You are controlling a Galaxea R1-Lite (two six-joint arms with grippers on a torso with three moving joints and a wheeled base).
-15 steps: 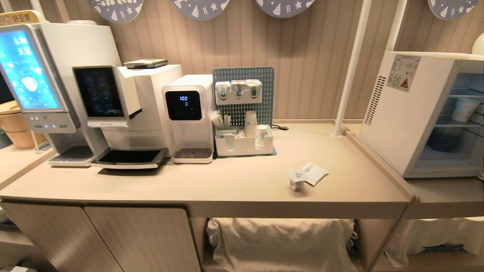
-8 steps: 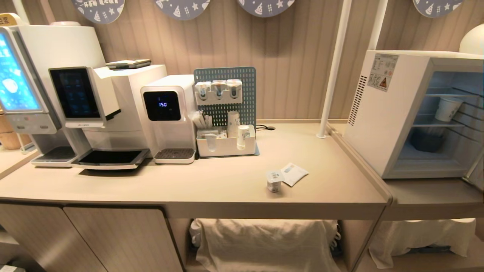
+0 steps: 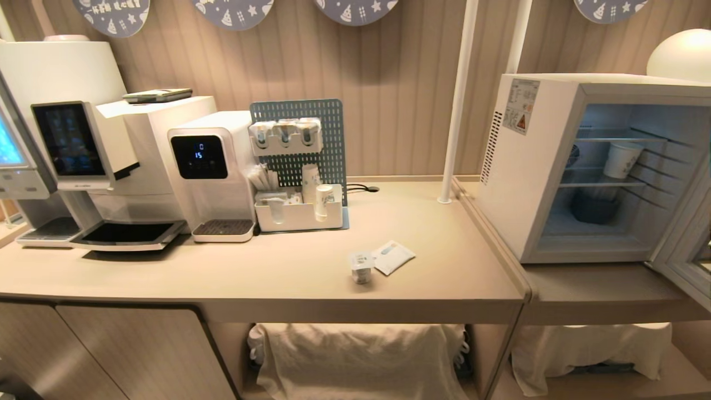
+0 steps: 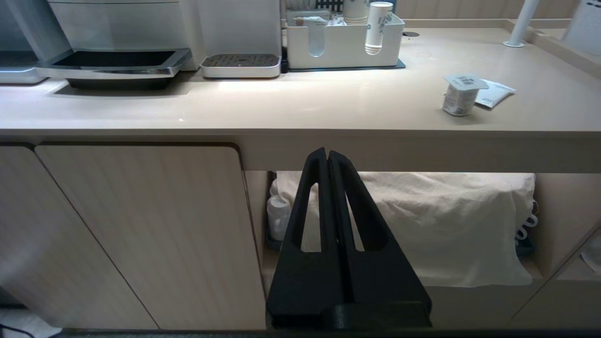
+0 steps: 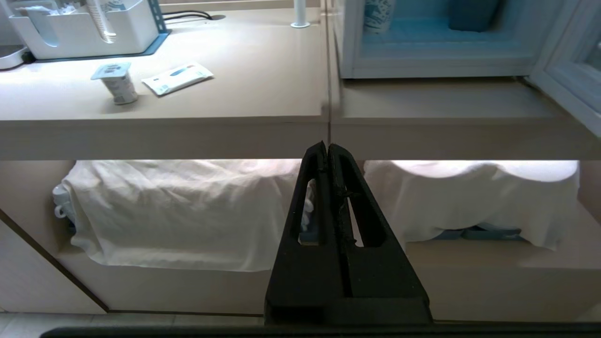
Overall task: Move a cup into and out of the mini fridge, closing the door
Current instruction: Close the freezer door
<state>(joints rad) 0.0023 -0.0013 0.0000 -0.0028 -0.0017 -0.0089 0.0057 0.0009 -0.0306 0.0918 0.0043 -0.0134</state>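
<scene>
The left gripper (image 4: 327,157) is closed and empty, fingers pressed together, held low in front of the worktop (image 3: 266,272), below its front edge and before the open shelf. The right gripper (image 5: 327,149) is likewise closed and empty, also below the front edge, in line with the seam where the worktop meets the lower ledge (image 3: 589,283) that carries the fridge. Neither gripper shows in the head view.

The cup (image 3: 361,267) stands upright on the worktop near the front edge, toward the right end, its white lid on. A flat sachet (image 3: 392,256) lies just behind and to the right of it; whether they touch I cannot tell.

The fridge (image 3: 508,183) sits on the ledge to the right of the worktop, well apart from the cup. Its door (image 3: 686,250) is swung wide open to the right, only partly in view. Inside, a paper cup (image 3: 622,159) stands on the wire shelf and a dark tub (image 3: 594,208) sits on the floor below it.

Along the back edge of the worktop stand a white organiser (image 3: 300,214) with a pegboard (image 3: 328,150) behind it, a water dispenser (image 3: 208,166) and a coffee machine (image 3: 111,161). A white pole (image 3: 456,105) rises at the back right corner. Under the worktop, white cloth (image 3: 355,355) covers things on the shelf.
</scene>
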